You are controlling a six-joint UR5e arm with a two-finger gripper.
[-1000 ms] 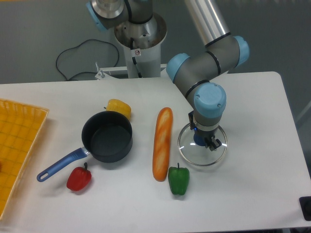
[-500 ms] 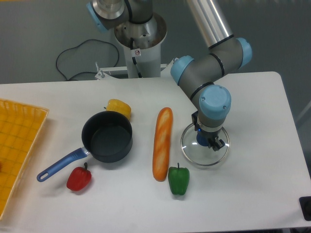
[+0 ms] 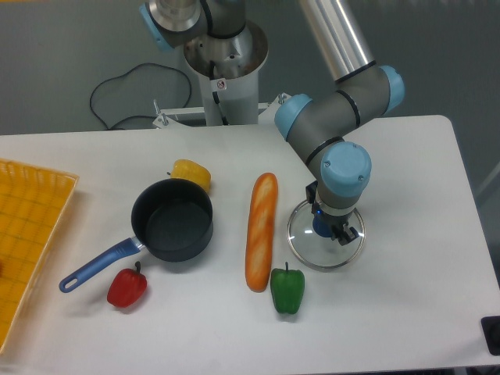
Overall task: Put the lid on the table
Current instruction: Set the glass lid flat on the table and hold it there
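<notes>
The round glass lid [image 3: 306, 248] with a thin metal rim lies low over the white table [image 3: 414, 258], right of the baguette. I cannot tell whether it touches the surface. My gripper [image 3: 323, 227] points straight down over its centre, fingers closed on the small blue knob [image 3: 319, 228]. The wrist hides most of the knob and the lid's far side.
A baguette [image 3: 260, 230] lies just left of the lid, with a green pepper [image 3: 287, 289] at its near end. Further left are a dark saucepan [image 3: 172, 219] with a blue handle, a yellow pepper [image 3: 191, 172], a red pepper [image 3: 126, 287] and a yellow mesh tray [image 3: 23, 234].
The wrist with the lid shifted slightly right, then settled a little lower. The grip on the knob stays the same. Nothing else moved.
</notes>
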